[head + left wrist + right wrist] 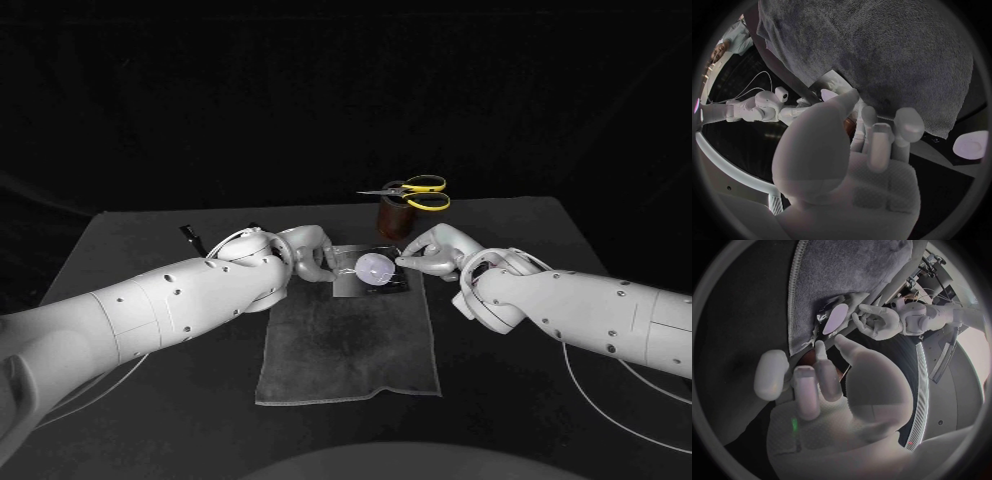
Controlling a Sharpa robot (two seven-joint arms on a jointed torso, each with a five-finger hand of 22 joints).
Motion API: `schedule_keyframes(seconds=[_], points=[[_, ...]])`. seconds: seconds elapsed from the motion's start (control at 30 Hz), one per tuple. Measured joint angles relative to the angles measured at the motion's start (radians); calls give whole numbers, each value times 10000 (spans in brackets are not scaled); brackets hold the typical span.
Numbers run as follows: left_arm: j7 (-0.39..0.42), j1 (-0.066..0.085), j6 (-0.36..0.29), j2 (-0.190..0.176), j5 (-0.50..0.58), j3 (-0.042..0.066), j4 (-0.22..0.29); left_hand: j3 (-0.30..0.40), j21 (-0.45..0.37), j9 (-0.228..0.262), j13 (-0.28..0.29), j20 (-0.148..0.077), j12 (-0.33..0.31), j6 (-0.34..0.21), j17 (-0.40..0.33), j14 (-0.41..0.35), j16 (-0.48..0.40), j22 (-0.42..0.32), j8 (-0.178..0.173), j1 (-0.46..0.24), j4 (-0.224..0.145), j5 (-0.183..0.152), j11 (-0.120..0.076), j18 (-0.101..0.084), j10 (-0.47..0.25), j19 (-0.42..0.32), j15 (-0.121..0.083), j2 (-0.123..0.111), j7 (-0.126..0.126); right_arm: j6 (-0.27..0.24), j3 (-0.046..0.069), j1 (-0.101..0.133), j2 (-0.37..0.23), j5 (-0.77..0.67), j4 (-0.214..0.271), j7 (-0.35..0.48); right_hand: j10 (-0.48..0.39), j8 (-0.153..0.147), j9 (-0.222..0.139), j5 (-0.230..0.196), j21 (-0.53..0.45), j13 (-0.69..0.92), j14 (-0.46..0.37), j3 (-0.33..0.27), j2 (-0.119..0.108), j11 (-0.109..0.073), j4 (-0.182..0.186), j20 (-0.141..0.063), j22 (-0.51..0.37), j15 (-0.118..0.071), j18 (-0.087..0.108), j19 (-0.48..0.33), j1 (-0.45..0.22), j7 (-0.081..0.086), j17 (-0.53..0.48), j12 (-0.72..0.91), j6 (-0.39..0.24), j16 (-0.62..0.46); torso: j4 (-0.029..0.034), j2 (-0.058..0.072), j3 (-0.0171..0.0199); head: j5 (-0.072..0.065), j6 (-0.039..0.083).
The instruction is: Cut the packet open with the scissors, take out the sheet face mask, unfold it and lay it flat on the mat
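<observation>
So the small dark shiny square packet with the pale round patch on its face (372, 270) sits right between the two hands, tilted up over the far end of the grey towel-like mat (351, 345).

The left hand (300, 256) is on the packet's one side, fingers curled in toward it. From the right wrist view, the left hand's fingertips (858, 319) close on the packet's edge (834, 319), so I'd call that a hold. The rest of that hand is loosely bent rather than clenched.

The right hand (437, 252) is on the opposite side, with the packet just off its fingertips. Its fingers (820, 352) stretch out toward the packet and are a bit apart, and the tips reach the packet's near edge. Whether they're actually pinching it or only touching it, I honestly can't tell from any angle.

The yellow-handled scissors (415, 191) lie across the top of a dark brown cylindrical holder (392, 218). They're just beyond the packet, past both hands, slightly nearer the right hand, and neither hand touches them. The mat runs from under the packet back toward the robot, lying between the two forearms on the black table (144, 240). In the left wrist view the mat (879, 50) is spread out beyond that hand's fingers (907, 125).
</observation>
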Motion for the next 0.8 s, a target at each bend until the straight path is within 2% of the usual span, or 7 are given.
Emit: schedule_keyframes(seconds=[0.27, 0.53, 0.8], points=[[-24, 7, 47, -5, -2, 6, 7, -29, -1, 0, 37, 0, 28, -2, 0, 0, -1, -2, 0, 1, 29, 0, 0, 0, 0, 0, 0, 0, -2, 9, 1, -29, -76, 441, 111, 23, -1, -39, -36, 59, -2, 5, -1, -153, 0, 0, 153, 34, -5, 1, 1, 34, 0, -7, 6, 81, 5, 0, -3, -1, 2, -2, -10], [-41, 11, 74, -4, -2, 9, 19, -29, -3, 1, 92, 0, 39, -17, -1, -1, -2, -3, 1, 1, 29, 0, 31, 0, 31, 0, 0, 0, -17, 98, 1, -43, -50, 588, -11, -47, -1, -77, -86, 102, -15, 8, -18, -212, -3, -1, 212, 34, -2, 17, 0, 34, 4, -10, 6, 36, 6, -4, 3, 1, -4, -16, -19], [-53, 13, 82, -13, -4, 10, 40, -29, -6, 1, 92, 0, 39, -18, 0, -1, -3, -5, 1, 1, 29, 0, 31, 0, 31, -1, 0, 0, -19, 213, 3, -89, 7, 560, -133, -199, -1, -117, -132, 116, -89, 7, -18, -306, -131, -2, 143, 34, 3, 17, 1, 33, 199, -13, 3, -2, 7, -7, 10, 3, -12, 11, -35]])
